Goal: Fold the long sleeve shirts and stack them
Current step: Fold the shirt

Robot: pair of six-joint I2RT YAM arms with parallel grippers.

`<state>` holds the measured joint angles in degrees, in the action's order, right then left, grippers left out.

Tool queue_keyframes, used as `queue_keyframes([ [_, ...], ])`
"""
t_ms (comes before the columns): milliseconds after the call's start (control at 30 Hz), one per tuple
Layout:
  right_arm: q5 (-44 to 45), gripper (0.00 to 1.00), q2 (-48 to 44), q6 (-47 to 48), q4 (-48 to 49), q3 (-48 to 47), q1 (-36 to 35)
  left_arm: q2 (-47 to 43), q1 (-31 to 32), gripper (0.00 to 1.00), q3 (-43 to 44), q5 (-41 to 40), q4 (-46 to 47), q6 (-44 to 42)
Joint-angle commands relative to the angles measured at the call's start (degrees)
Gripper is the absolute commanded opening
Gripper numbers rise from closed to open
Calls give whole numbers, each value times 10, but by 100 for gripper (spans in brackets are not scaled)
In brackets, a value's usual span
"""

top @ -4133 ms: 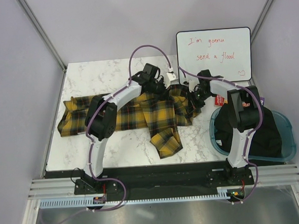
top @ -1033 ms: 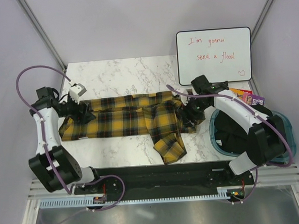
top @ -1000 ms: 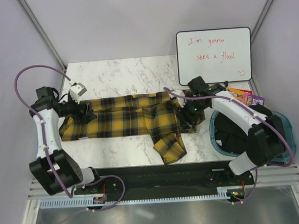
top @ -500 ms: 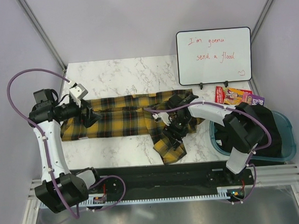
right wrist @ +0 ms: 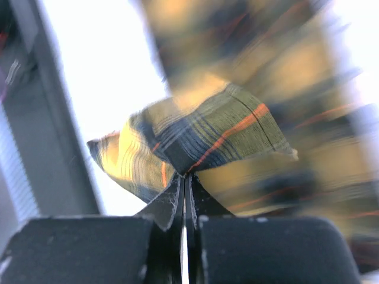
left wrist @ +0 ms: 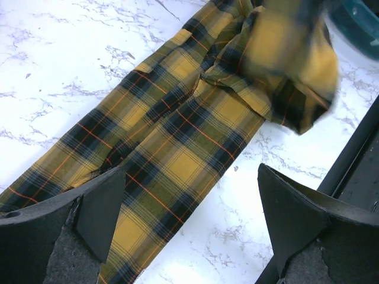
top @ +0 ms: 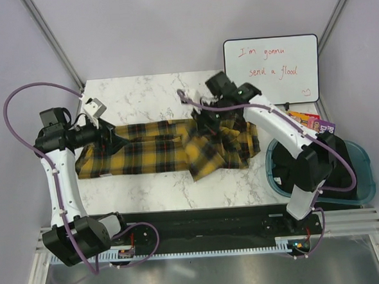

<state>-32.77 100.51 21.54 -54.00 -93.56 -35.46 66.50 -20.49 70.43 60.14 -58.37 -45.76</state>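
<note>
A yellow-and-black plaid long sleeve shirt (top: 157, 147) lies stretched left to right across the marble table (top: 142, 96). My right gripper (top: 204, 120) hovers over the shirt's middle, shut on a pinched fold of plaid cloth (right wrist: 207, 136) that it holds lifted off the table; the fingertips (right wrist: 177, 192) are pressed together on it. My left gripper (top: 109, 139) hangs above the shirt's left end, open, with nothing between its fingers (left wrist: 100, 207). In the left wrist view the shirt (left wrist: 177, 118) runs diagonally beneath that gripper (left wrist: 192, 228).
A whiteboard (top: 272, 69) with red writing stands at the back right. A teal bin (top: 365, 170) holding dark clothes sits on the table's right end, with a colourful packet (top: 307, 120) behind it. A black rail (top: 207, 218) runs along the near edge.
My right gripper has shut on the shirt part that hung toward the near edge and carried it up and back over the shirt's middle. The left gripper has moved over to the left end and opened.
</note>
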Motion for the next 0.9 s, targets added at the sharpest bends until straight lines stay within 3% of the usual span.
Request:
queue_keyframes([
  [0, 61, 0, 58, 33, 60, -241, 40, 18, 2, 99, 28, 31, 69, 90],
  [100, 95, 0, 143, 38, 107, -370, 68, 35, 3, 99, 37, 33, 106, 128],
  [167, 118, 0, 187, 40, 147, -401, 75, 40, 3, 100, 39, 26, 130, 157],
  [267, 167, 0, 208, 48, 273, -380, 87, 40, 4, 99, 30, -12, 213, 215],
  [467, 214, 0, 252, 8, 553, -320, 106, 25, 6, 99, -32, -66, 341, 248],
  [733, 252, 0, 341, -19, 680, -372, 97, 64, 21, 99, -72, -128, 344, 212],
  [867, 257, 2, 368, -18, 727, -385, 78, 78, 26, 100, -93, -121, 346, 200],
])
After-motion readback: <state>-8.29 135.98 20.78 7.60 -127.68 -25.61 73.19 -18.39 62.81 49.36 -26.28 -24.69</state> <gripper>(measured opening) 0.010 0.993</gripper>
